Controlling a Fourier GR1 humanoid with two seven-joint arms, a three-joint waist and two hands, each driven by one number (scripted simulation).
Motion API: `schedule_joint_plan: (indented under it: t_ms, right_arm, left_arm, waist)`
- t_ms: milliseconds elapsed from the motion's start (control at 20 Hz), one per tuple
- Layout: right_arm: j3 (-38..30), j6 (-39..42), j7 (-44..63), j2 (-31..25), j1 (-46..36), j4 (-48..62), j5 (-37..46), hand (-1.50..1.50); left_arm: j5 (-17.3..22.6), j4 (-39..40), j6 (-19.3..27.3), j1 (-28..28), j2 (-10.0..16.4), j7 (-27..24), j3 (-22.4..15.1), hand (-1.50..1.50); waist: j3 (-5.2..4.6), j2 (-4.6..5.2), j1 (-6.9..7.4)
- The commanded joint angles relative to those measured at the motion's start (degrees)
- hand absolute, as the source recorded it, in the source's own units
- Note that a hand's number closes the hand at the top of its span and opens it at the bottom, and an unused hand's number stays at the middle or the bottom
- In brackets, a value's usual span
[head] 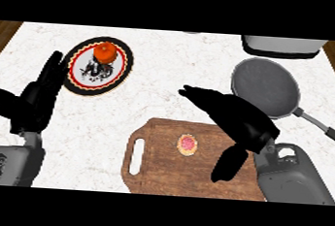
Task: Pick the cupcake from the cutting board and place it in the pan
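Lower edge: two grey forearms come in.

Lower centre: wooden cutting board (159,175), handle slot on its left side. The cupcake (188,145) sits on the board, a bit above its middle, seen from the top as a pink disc with a pale rim. Nothing touches it.

Right hand (245,125) is at centre right, over the board's upper right corner. Fingers are stretched toward the upper left and the thumb hangs down at the board's right edge. They are spread apart and nothing is in it. The cupcake lies just left of the thumb, clear of it, outside the gap between thumb and fingers.

Left hand (27,107) is at the left edge, off the board, fingers straight and pointing up, holding nothing, resting.

White marble counter (180,72) runs under everything.

Upper left: round plate (78,66) with a dark rim and an orange fruit (104,53) on it. Not part of the task.

Upper right: dark pan (265,87), handle running toward the right edge, well apart from the board. Behind it, a grey appliance (282,46) at the top edge.

Step, as I judge it: approach for the pick, no grasp made yet. Next move calls for lowering the right hand and shifting it left so thumb and fingers flank the cupcake, then closing. After that comes a lift and a carry up and right to the pan.
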Motion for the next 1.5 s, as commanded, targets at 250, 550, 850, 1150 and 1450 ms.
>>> schedule_joint_plan:
  t_ms: [250, 550, 850, 1150, 1450]
  right_arm:
    - [3.3, 2.9, -2.6, 4.2, 1.9, 2.4, 6.5, -1.5]
    - [4.8, 1.7, -5.6, 5.9, -1.2, 10.8, 13.6, -1.5]
    - [6.8, 4.8, -5.0, 4.3, 0.2, 10.8, 18.6, -1.5]
    - [6.3, 5.5, -6.2, 7.5, 0.2, 14.1, 22.6, -1.5]
    - [6.7, 3.4, -8.0, 10.6, 0.5, 17.8, 27.5, -1.5]
  left_arm:
    - [-3.4, -5.6, 2.1, 1.9, -2.4, 3.7, -1.9, 0.0]
    - [-3.6, -1.1, 2.2, -3.2, -3.5, 3.2, -1.1, 0.0]
    - [-2.5, -0.1, -1.4, 2.3, -1.7, -2.3, 1.0, 0.0]
    - [-1.5, 0.7, -2.0, -1.9, -1.7, 0.4, 2.5, 0.0]
    - [-1.8, 4.2, -3.1, -2.7, -1.3, -1.1, 3.9, 0.0]
  waist:
    - [0.01, -0.06, 0.0]
    - [0.01, 0.02, 0.09]
    - [0.0, 0.0, 0.06]
    - [0.0, 0.01, -0.09]
    - [0.0, 0.02, -0.14]
